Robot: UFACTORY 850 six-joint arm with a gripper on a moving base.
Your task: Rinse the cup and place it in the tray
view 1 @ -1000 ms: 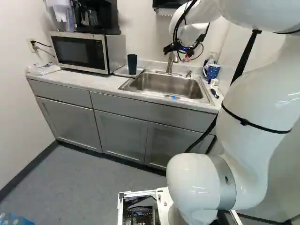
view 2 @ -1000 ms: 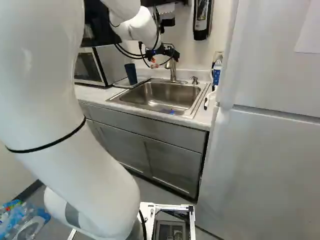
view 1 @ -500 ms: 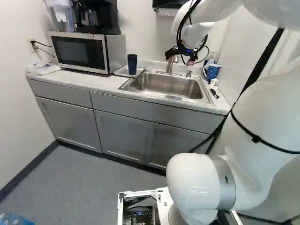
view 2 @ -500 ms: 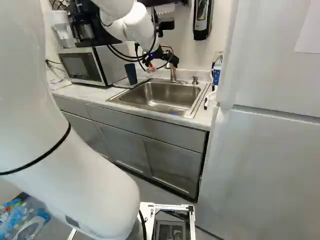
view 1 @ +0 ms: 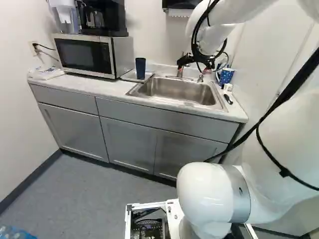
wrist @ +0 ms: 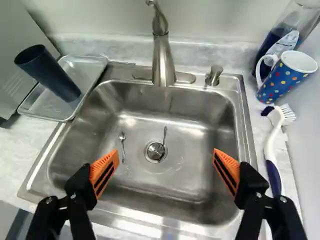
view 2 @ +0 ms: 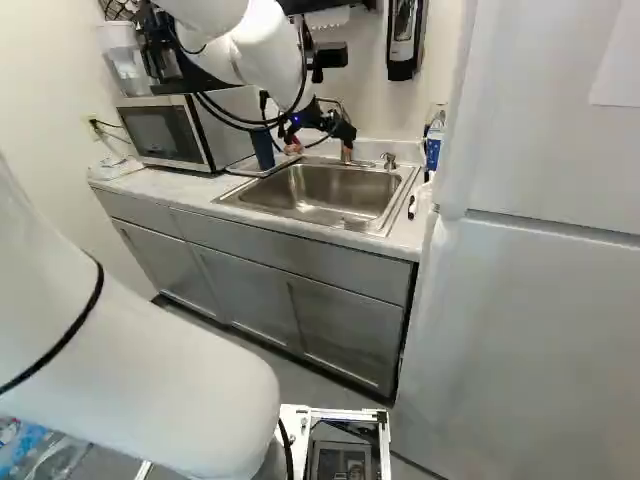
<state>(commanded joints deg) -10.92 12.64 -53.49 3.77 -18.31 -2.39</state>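
So the blue cup point(wrist: 48, 73) was standing in the tray point(wrist: 31, 103), near its sink-side edge, ahead and left of the gripper point(view 1: 193, 66), fingers point(wrist: 105, 172) wide apart over the sink point(wrist: 170, 177). Bottle point(wrist: 268, 49) near the counter's point(wrist: 272, 116) back right corner: label unreadable.

The marbled worktop point(view 1: 107, 90) carried a microwave point(view 1: 82, 56), a clear tray point(wrist: 48, 106) beside the inset sink point(wrist: 192, 142) and, across from it, a polka-dot mug point(wrist: 284, 80), a bottle point(wrist: 281, 44) and a dish brush point(wrist: 271, 146).
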